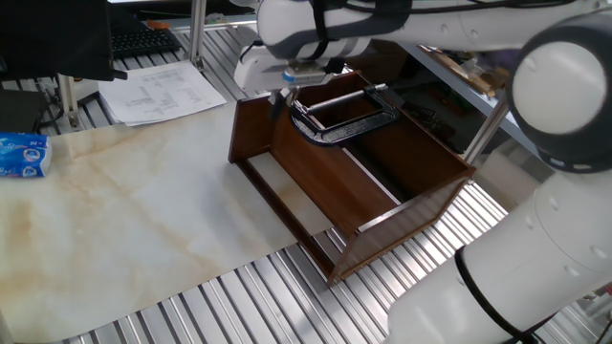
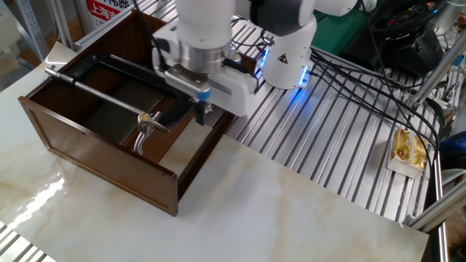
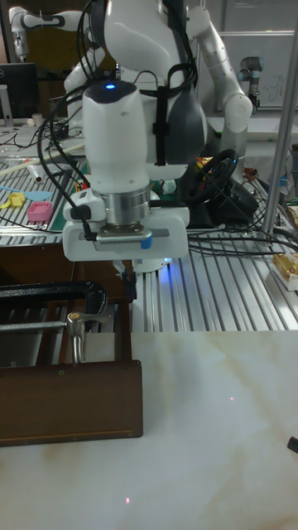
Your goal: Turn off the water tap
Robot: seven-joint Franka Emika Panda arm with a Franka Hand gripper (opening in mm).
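The water tap (image 2: 145,129) is a small silver fitting held in the jaw of a black C-clamp (image 2: 169,111) that lies inside a brown wooden box (image 2: 109,164). In the tall fixed view the tap (image 3: 76,333) stands just left of the box's right wall. My gripper (image 2: 202,115) hangs over that wall, right of the tap and apart from it, its fingers close together and holding nothing. From the tall fixed view the gripper (image 3: 129,286) points straight down. In one fixed view the gripper (image 1: 280,99) is at the clamp's (image 1: 337,130) near end.
The box has a middle divider (image 1: 371,176) and high walls. Ribbed metal table slats (image 2: 328,138) surround a marble-look board (image 2: 291,211). Cables (image 2: 378,87) and a yellow packet (image 2: 408,151) lie to the right. Papers (image 1: 158,91) and a blue pack (image 1: 23,155) lie at the far left.
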